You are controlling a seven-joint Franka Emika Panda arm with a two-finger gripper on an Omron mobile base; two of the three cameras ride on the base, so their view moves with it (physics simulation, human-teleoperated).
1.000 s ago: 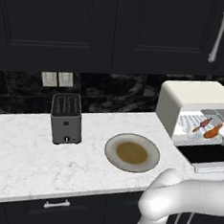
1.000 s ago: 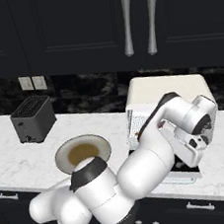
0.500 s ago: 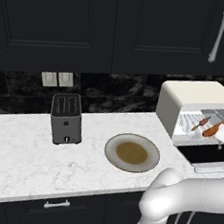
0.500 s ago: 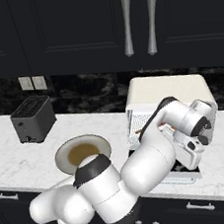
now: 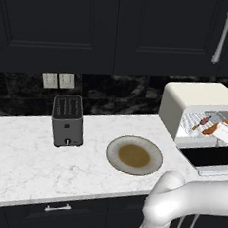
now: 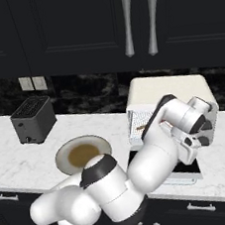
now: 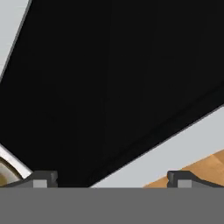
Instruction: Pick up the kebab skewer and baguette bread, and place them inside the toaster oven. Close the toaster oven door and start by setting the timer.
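The cream-white toaster oven (image 5: 195, 106) stands at the counter's right end. Its dark glass door (image 5: 211, 157) is folded down flat. On the wire rack inside lie the thin kebab skewer (image 5: 201, 122) and, beside it, the orange-brown baguette bread (image 5: 211, 129). My hand hangs just in front of the oven's mouth, above the lowered door. In the hand view my gripper (image 7: 111, 180) is open, fingertips (image 7: 41, 178) far apart with nothing between them, facing the door's dark glass (image 7: 113, 87) and its pale frame (image 7: 175, 144).
A round plate (image 5: 134, 155) with a brown centre sits mid-counter, nothing on it. A dark-grey slot toaster (image 5: 67, 120) stands to its left near the backsplash. Black upper cabinets with silver handles (image 6: 127, 23) hang overhead. My arm's bulk (image 6: 154, 154) blocks the oven front in the right base view.
The hand has shifted only slightly in front of the oven. The jaws stay wide apart, and the skewer and baguette stay on the rack.
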